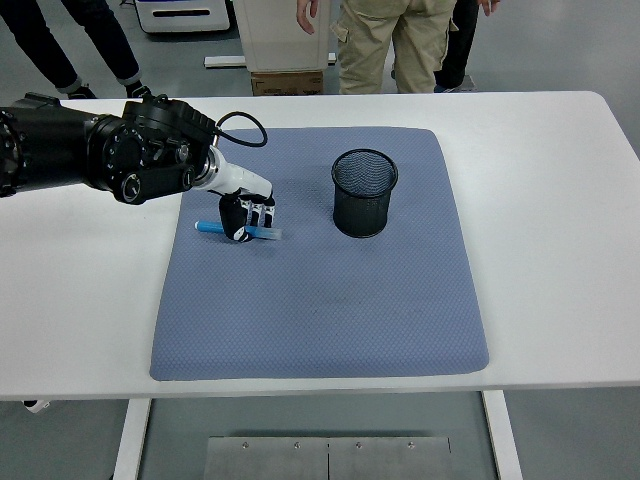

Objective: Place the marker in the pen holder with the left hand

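The left hand [247, 217] is curling its fingers around the blue marker [238, 231], gripping it near the middle, low over the left part of the blue mat [320, 300]. The pen holder [364, 192] is standing upright to the right, well apart. To do this well, it is worth keeping the grip firm, lifting clear of the rim and tilting the marker upright before release

1. The white table [560, 220] carries everything, its near edge running across the lower part of the view.
2. A blue-grey mat [330, 300] lies flat on the table, left of the table's bare right part, with bare white tabletop showing on all four sides of it.
3. The mat's far edge sits close to the table's far edge; its near edge stops short of the table's near edge.
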Motion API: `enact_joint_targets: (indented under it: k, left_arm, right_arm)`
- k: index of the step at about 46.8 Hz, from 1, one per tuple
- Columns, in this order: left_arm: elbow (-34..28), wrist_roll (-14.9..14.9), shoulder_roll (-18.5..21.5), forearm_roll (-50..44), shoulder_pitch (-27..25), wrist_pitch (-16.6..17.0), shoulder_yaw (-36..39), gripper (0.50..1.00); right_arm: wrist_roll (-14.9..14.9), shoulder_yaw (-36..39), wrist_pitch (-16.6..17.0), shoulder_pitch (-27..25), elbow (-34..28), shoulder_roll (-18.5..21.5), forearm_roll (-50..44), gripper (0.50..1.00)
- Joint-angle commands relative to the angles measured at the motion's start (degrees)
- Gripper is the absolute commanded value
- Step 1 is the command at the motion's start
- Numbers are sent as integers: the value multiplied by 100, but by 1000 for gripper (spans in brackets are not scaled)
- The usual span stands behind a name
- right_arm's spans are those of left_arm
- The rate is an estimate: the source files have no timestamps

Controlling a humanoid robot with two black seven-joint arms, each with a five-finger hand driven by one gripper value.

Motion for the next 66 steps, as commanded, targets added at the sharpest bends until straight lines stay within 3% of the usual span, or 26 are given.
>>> enact_joint_targets:
  k: [1,23,27,30,36,66]
  left_arm:
    - [0,0,-10,0,0,-1,1,604]
    - [0,0,-19,18,9,-9,1,599]
    - [0,0,-19,97,9,-9,1,575]
    - [0,0,-19,132,9,-18,1,525]
    - [0,0,-19,203,26,-18,1,500]
    - [9,-53,34,194,-123,-53,-166,500]
  right_arm:
    - [0,0,0,2,0,0,0,1000]
    - [0,0,0,2,0,0,0,1000]
    - [0,0,0,-7,0,0,0,1000]
    - [0,0,0,2,0,0,0,1000]
    - [0,0,0,2,0,0,0,1000]
    - [0,0,0,2,0,0,0,1000]
